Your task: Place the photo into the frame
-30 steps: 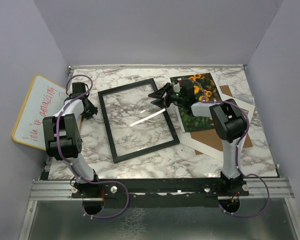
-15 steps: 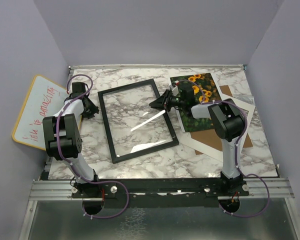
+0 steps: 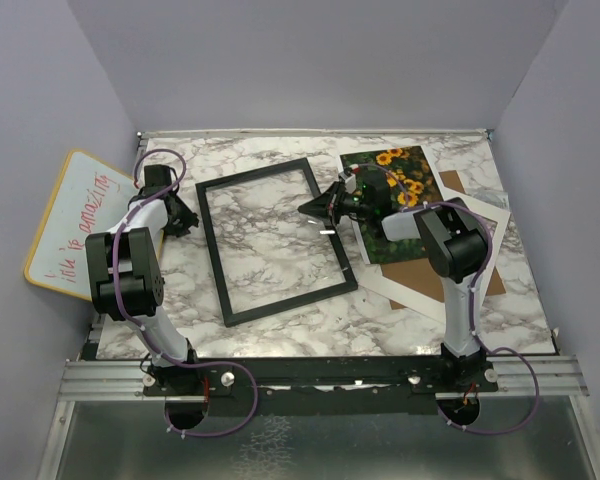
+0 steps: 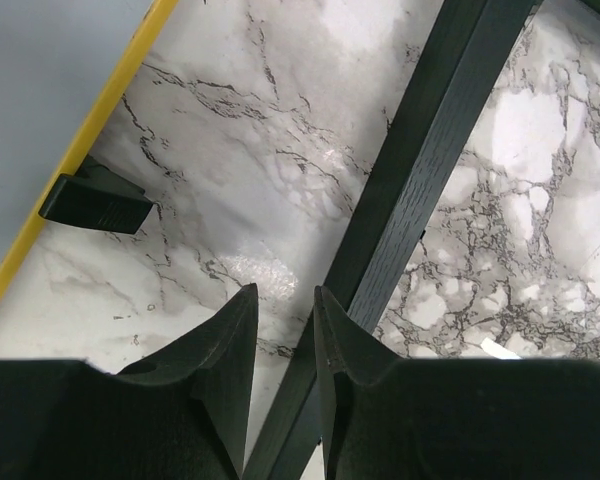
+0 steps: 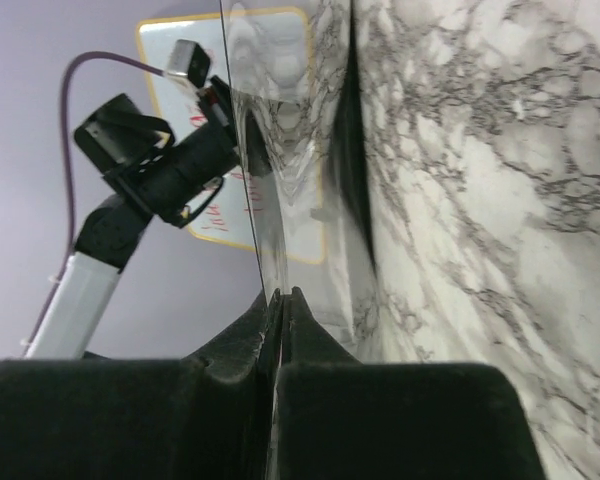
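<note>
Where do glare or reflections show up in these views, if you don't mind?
Top view: even light, with one small white glint on the clear pane beside the right hand. Right wrist view: the pane, seen edge-on in that hand's pinch, mirrors the marble and warps the scene. Left wrist view: a shiny patch on the marble tabletop just beyond the left hand.
</note>
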